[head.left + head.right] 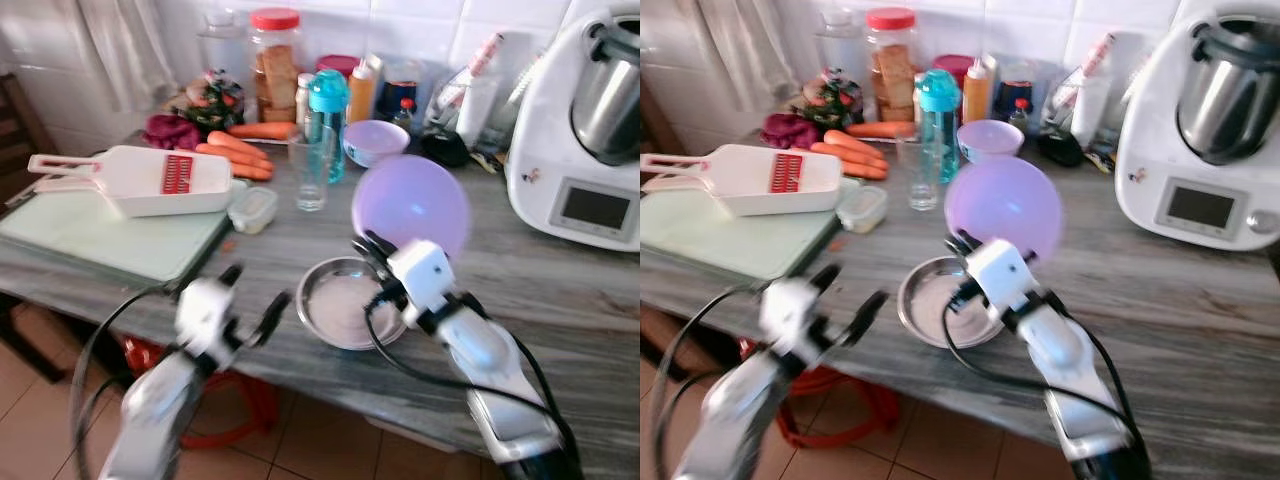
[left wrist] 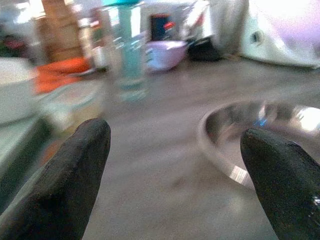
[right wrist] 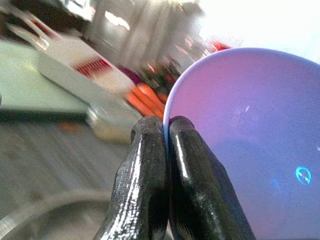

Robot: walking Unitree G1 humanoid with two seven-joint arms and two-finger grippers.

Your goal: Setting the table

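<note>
A smooth, round lilac bowl [image 1: 411, 203] of matte plastic is held tilted above the counter [image 1: 560, 300], its thin rim pinched between the pressed-together glossy black fingers [image 3: 150, 165] of the right gripper [image 1: 366, 245]. Just below it, near the counter's front edge, a shallow round steel bowl [image 1: 345, 300] with a bright reflective rim is seen resting on the surface. The left gripper [image 1: 255, 300] is held at the front edge, just beside the steel bowl, its two rounded, rubbery fingers [image 2: 75, 175] spread wide apart with nothing between them.

The counter is a grey stone slab with long streaked veining. Toward its left end a pale green cutting board [image 1: 110, 235] is laid flat, with a white plastic slicer [image 1: 150, 180] with a red insert upon it and a small lidded container [image 1: 252, 208] beside it. Along the back edge, carrots [image 1: 240, 150], a clear glass [image 1: 310, 175], a teal bottle [image 1: 328, 120], a second lilac bowl [image 1: 375, 140] and jars are gathered against a white tiled wall. A white kitchen machine [image 1: 580, 130] with a steel pot occupies the right end. Terracotta floor tiles are visible below.
</note>
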